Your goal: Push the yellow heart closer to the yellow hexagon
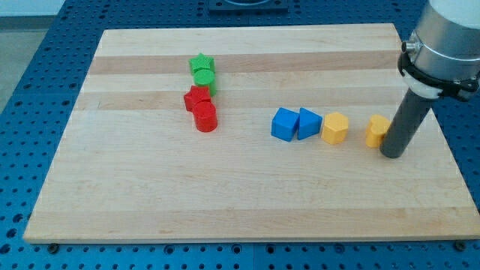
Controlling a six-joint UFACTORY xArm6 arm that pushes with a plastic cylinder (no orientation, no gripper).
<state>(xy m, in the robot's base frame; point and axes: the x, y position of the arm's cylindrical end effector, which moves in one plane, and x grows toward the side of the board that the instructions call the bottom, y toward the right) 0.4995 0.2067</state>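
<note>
Yellow heart [376, 130] sits near the yellow hexagon [335, 127], gap remaining; my tip [391, 154], without jaws, touches its right side.

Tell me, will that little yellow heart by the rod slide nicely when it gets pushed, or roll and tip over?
The yellow heart looks squat and flat-bottomed, so it will probably slide, not roll. It looks rigid, so it should keep its shape. My tip sits against its right side; an off-centre push may spin it on the smooth wooden board before it nears the yellow hexagon.
</note>
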